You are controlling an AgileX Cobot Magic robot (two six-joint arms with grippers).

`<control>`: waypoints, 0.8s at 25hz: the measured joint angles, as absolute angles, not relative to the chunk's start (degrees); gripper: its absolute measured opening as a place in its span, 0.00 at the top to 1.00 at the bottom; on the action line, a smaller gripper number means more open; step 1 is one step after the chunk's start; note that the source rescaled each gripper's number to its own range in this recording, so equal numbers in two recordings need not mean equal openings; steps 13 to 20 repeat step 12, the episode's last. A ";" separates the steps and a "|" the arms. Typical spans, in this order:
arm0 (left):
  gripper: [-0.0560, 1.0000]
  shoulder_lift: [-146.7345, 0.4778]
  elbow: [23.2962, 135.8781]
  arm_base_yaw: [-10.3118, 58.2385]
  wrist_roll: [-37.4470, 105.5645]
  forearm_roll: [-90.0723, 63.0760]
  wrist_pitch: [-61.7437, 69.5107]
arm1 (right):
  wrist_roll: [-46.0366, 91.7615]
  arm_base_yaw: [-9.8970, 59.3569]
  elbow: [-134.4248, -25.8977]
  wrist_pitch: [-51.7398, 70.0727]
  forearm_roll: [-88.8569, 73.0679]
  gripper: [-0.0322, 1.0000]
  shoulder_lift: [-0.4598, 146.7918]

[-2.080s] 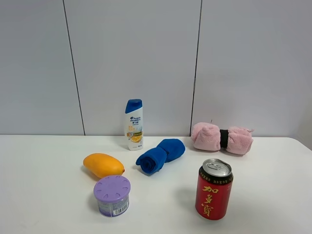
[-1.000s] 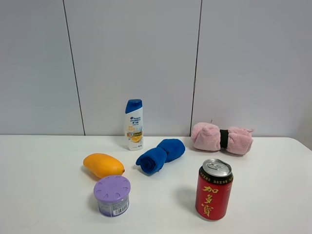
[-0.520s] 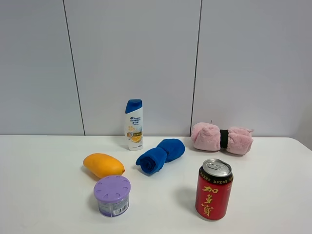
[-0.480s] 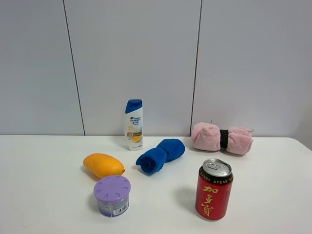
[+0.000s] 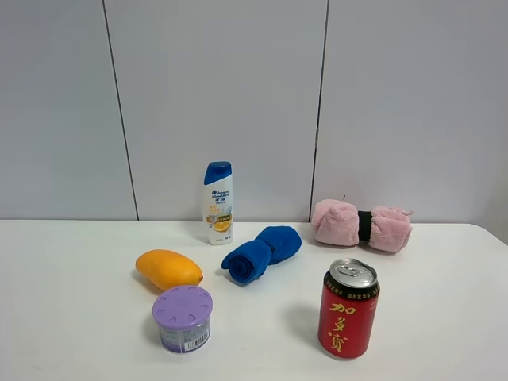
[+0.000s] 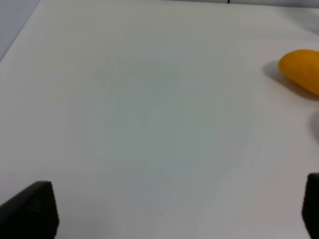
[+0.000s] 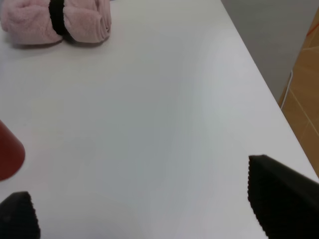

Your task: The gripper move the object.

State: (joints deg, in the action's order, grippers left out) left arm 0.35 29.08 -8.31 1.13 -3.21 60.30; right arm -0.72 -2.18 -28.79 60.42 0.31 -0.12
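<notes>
Table edges: the white table meets the grey panelled wall along its back edge; its right edge shows in the right wrist view, with floor beyond it.
Open room, left: bare tabletop runs from the mango to the left edge.
Open room, right: bare tabletop lies between the red can and the right edge.
Mango place: left of the table's middle, lying on its side, apart from every gripper.
Mango look: smooth, orange-yellow, elongated oval, pointed tip toward the blue rolled cloth.
Mango neighbours: the purple-lidded tub sits just beside it toward the front edge; the shampoo bottle stands upright near the back edge.
Back right: a pink rolled towel with a black band lies near the back edge.
Left gripper: fingers spread wide over bare table, holding nothing; mango well ahead.
Right gripper: fingers spread wide, holding nothing, near the right edge; towel ahead.
</notes>
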 joint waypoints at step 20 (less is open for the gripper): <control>0.00 0.35 29.08 -8.31 1.13 -3.21 60.30 | -0.72 -2.18 -28.79 60.42 0.31 0.46 -0.12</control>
